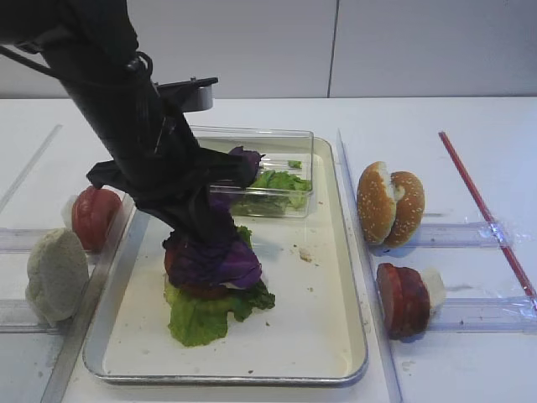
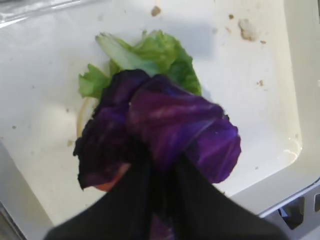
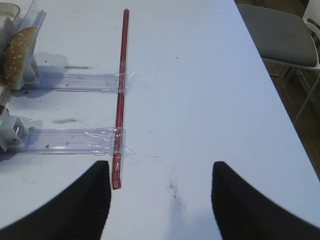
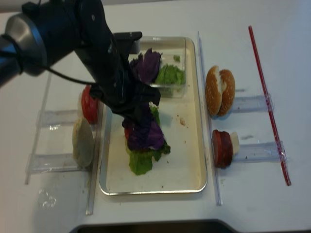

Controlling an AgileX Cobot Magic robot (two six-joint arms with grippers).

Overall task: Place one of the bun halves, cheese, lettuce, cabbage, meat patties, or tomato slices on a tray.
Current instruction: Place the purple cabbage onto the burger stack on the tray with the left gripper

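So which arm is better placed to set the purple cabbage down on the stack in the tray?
Left. Its gripper is shut on the dark purple cabbage leaves above the cream metal-rimmed tray; the right gripper hangs open over bare table.

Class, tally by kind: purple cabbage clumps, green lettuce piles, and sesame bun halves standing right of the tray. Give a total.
Purple cabbage clumps: 2, one on the tray, one in the clear box
Green lettuce piles: 2, one on the tray, one in the box
Sesame bun halves: 2, the second here
Total: 6
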